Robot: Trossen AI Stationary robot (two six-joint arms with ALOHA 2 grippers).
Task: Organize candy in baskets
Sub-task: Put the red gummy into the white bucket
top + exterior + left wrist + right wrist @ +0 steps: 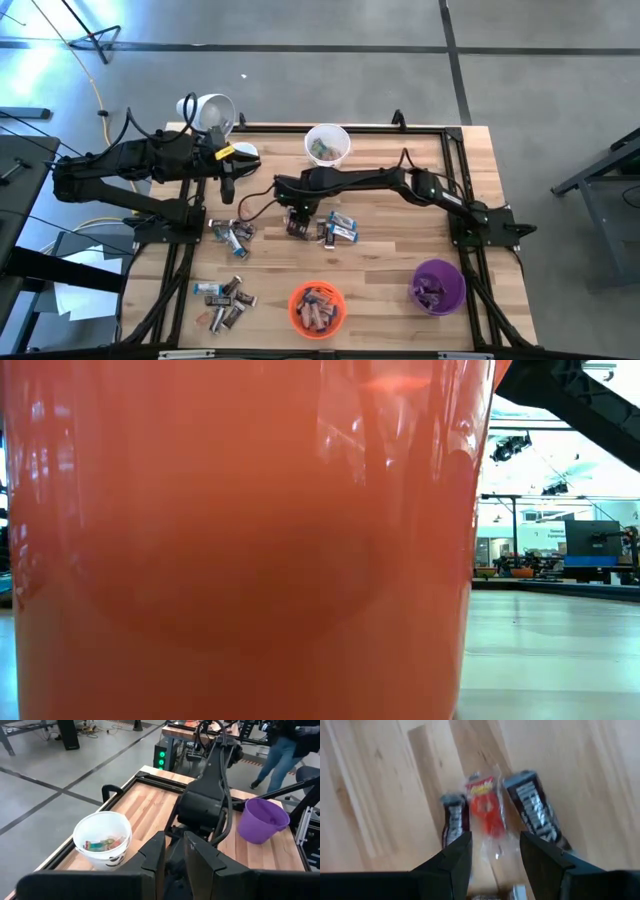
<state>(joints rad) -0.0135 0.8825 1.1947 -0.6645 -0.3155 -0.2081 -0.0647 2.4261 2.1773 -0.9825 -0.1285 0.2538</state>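
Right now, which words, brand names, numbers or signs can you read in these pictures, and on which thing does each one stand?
No text can be read with certainty.
Dark brown candy bar: pale letters, too blurred to read.
Red candy wrapper: yellow print at its top, blurred.
Small dark candy bar: pale print, blurred.
Distant signs in the room: too small.

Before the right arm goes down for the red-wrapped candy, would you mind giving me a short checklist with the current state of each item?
1. Right gripper open: ok; its fingers stand apart above the table.
2. Red-wrapped candy lined up between the fingers: ok, roughly centred.
3. Neighbours clear of the grasp: not ok; two dark brown bars lie close on either side.
4. Left gripper out of the way: ok; it waits near the table's far left, its fingers narrowly apart and empty.
5. White basket reachable and upright: ok.
6. Which basket takes red candy: cannot tell.
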